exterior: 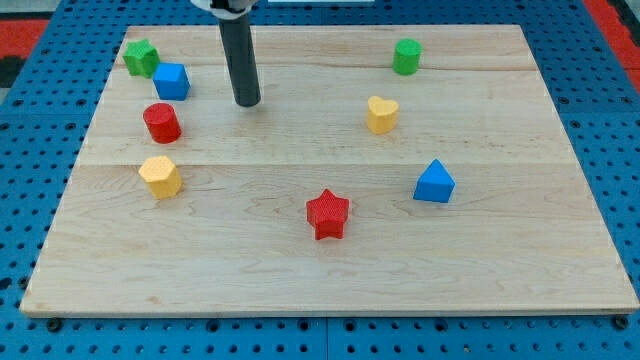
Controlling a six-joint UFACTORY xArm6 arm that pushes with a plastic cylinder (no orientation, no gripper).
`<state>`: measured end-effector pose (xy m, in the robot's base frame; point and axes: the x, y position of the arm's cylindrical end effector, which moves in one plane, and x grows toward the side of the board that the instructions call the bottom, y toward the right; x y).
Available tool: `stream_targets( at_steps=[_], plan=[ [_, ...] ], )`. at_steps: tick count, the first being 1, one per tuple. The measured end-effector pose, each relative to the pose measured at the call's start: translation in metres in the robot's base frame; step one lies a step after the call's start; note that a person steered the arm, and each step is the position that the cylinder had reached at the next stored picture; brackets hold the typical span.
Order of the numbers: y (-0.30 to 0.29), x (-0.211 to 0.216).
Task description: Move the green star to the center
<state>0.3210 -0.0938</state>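
The green star lies near the board's top left corner, touching or almost touching a blue cube just to its lower right. My tip rests on the board to the right of the blue cube, with a gap between them, and well right of the green star. The dark rod rises from the tip to the view's top.
A red cylinder and a yellow hexagon lie at the left. A red star lies at the bottom middle, a yellow heart right of centre, a blue block at the right, a green cylinder at the top right. The wooden board lies on blue pegboard.
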Motion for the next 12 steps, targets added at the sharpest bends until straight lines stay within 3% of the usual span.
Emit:
stream_targets(
  at_steps=[1,2,3,4,5,6,9,11,12],
  plan=[
    [-0.011,-0.094],
    [-0.053,-0.128],
    [-0.168,-0.121],
    [-0.211,-0.106],
    [-0.203,-0.067],
    [-0.199,-0.061],
    [-0.064,-0.056],
    [-0.058,-0.096],
    [-0.009,-0.075]
  ],
)
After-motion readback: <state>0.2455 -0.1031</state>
